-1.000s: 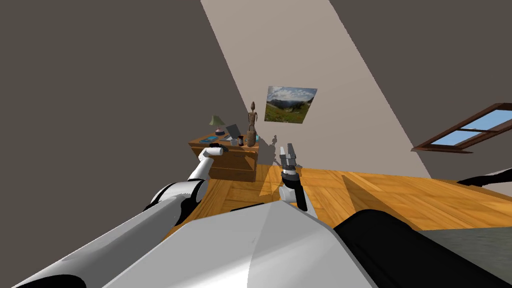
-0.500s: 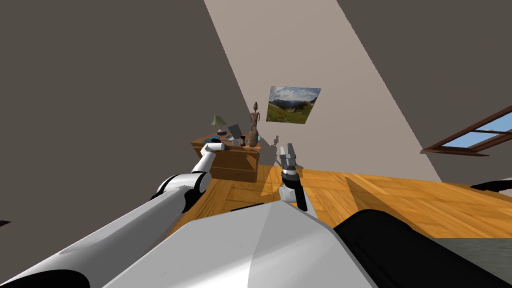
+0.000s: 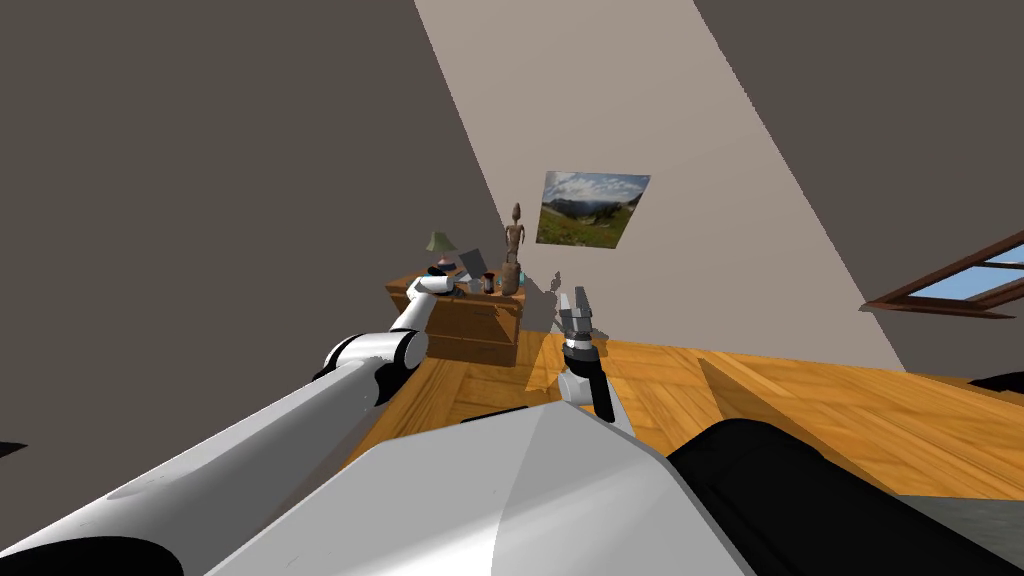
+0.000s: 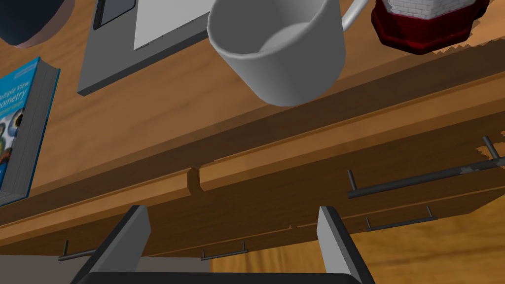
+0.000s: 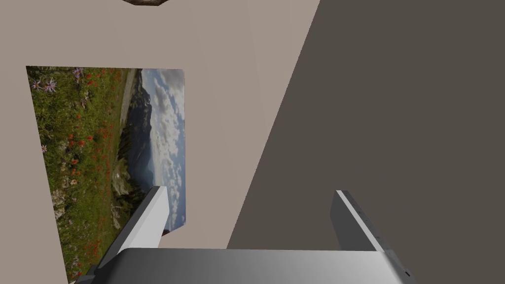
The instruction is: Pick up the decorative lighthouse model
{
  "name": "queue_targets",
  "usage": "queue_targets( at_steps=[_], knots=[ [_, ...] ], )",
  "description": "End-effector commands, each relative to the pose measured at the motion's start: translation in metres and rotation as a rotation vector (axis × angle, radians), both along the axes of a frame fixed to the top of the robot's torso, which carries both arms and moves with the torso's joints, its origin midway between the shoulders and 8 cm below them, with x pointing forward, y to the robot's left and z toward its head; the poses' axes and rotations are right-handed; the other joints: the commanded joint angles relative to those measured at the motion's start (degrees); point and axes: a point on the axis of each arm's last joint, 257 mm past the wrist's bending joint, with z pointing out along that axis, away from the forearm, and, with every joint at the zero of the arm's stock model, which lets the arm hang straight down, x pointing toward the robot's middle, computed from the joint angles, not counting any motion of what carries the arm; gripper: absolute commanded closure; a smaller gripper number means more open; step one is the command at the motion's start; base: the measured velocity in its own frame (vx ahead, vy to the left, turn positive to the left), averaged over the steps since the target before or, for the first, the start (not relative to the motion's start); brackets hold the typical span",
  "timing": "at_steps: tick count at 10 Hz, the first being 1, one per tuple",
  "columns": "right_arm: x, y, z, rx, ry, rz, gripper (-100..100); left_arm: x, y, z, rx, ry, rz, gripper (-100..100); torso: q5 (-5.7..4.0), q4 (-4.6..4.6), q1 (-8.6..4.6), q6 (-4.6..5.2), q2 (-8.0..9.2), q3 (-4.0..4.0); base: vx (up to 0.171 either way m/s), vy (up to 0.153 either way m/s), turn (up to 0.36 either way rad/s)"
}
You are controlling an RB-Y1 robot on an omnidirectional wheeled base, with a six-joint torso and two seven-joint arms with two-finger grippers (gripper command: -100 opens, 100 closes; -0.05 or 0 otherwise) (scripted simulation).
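Left end effector (image 4: 232, 217), fingers apart and holding nothing, hovers at the front edge of a wooden table (image 4: 148, 128), arm stretched out from the robot's left side. The lighthouse model (image 4: 428, 22), white brick on a dark red base, stands on the tabletop beyond that edge, off to one side of the open fingers and not btwn them; its top is cut off in the wrist view. A grey mug (image 4: 281, 54) sits just beside it, handle turned toward the red base, though whether the two touch cannot be told, and the mug lies closer to the end effector's line. Likely trouble: a straight reach would meet the mug first and shove or tip it into the model; a sideways swing could snag the handle; a low approach could strike the table's front lip. W/ the model's upper part unseen, grip height is hard to judge, and a pinch on the wide base may slip. Containers: the mug appears empty, plain grey inside; drawers (image 4: 404, 162) under the top are shut, contents unseen. Also on the table: a blue book (image 4: 19, 128) and a flat grey laptop (image 4: 138, 39). Right end effector (image 3: 575, 300), fingers likewise apart and empty, is raised in front of the chest, well apart from the table.
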Motion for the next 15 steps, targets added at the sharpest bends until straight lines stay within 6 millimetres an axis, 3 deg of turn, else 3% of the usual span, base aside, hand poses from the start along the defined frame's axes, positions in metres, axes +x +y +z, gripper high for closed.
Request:
queue_targets(
  at_steps=[1,4,9,10,12,13,14,15],
  knots=[
    [0.000,0.000,0.000,0.000,0.000,0.000,0,-0.003,-0.016,0.004,-0.032,0.044,-0.009,-100,0.00,0.00,0.00,0.00,0.00,0.00,0.038,0.021,0.043],
    [0.000,0.000,0.000,0.000,0.000,0.000,0,-0.009,-0.036,0.013,-0.058,0.098,-0.028,-100,0.01,-0.02,0.07,-0.01,-0.12,-0.06,0.057,0.033,0.023],
    [0.000,0.000,0.000,0.000,0.000,0.000,0,-0.031,-0.091,0.025,-0.112,0.228,-0.092,-100,0.00,-0.03,-0.01,0.00,-0.13,-0.08,0.064,0.021,0.019],
    [0.000,0.000,0.000,0.000,0.000,0.000,0,-0.028,-0.093,0.036,-0.112,0.208,-0.096,-100,-0.01,-0.04,-0.05,0.00,-0.17,-0.10,0.069,0.013,0.009],
    [0.000,0.000,0.000,0.000,0.000,0.000,0,-0.029,-0.093,0.031,-0.111,0.219,-0.096,-100,0.00,-0.02,-0.02,-0.01,-0.05,-0.04,0.013,0.005,-0.001],
    [0.000,0.000,0.000,0.000,0.000,0.000,0,-0.038,-0.112,0.037,-0.121,0.254,-0.123,-100,0.00,0.00,-0.04,0.00,0.06,0.02,0.042,0.014,0.016],
    [0.000,0.000,0.000,0.000,0.000,0.000,0,-0.038,-0.112,0.037,-0.121,0.254,-0.123,-100,-0.01,0.00,-0.03,0.00,-0.02,0.00,0.055,0.012,0.004],
    [0.000,0.000,0.000,0.000,0.000,0.000,0,-0.046,-0.130,0.042,-0.128,0.285,-0.151,-100,0.00,-0.02,-0.03,-0.01,-0.06,-0.04,0.084,0.004,0.009]
  ],
)
